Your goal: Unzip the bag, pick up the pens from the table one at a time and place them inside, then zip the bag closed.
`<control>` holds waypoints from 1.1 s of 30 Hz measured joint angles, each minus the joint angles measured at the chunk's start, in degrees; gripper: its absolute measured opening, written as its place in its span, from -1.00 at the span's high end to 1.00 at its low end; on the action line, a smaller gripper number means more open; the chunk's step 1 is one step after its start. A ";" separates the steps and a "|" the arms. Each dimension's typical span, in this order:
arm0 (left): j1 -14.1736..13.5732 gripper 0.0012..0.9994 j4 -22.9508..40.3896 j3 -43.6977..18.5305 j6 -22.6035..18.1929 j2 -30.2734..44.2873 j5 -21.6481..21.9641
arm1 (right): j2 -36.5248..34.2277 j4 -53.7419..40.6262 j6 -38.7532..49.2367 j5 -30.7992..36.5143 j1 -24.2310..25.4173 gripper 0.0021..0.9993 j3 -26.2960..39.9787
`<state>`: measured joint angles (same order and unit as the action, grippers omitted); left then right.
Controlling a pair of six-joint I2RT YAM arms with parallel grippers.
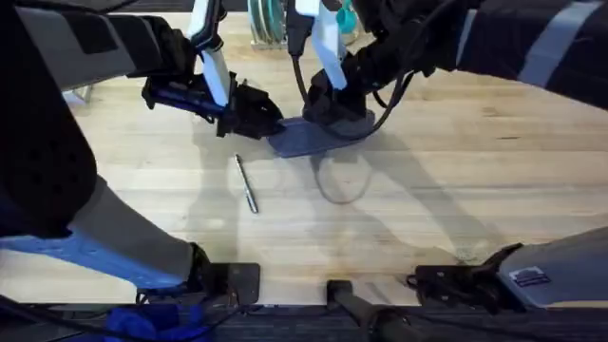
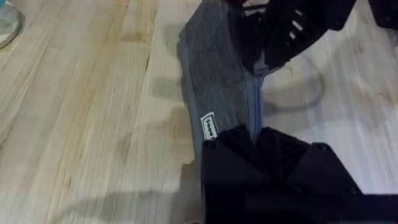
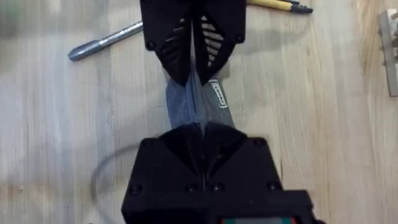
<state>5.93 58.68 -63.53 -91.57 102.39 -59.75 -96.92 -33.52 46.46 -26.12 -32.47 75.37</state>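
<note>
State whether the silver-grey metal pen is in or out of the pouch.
Out: the silver-grey metal pen lies on the wooden table, beside the blue-grey fabric pouch.

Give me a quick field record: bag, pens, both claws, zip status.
bag: blue-grey pouch held up above the table, by one end and the zipper pull
left claw: shut on one end of the bag
right claw: shut on the zipper pull, partway along the bag
zipper: looks closed along the visible stretch
silver pen: on the table, near the bag, apart from it
yellow pen: on the table, outside the bag
</note>
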 joint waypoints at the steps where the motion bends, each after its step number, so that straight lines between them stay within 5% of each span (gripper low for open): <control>1: 0.00 0.92 0.01 0.00 0.00 0.00 0.00 | 0.00 0.00 0.00 0.01 0.02 0.94 0.00; 33: 0.00 0.92 -0.01 -0.02 0.00 0.00 0.00 | -0.79 1.49 -1.07 -0.43 -0.96 0.94 0.00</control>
<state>5.93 58.67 -63.55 -91.57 102.39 -59.75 -97.71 -32.03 45.39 -26.55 -33.43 75.37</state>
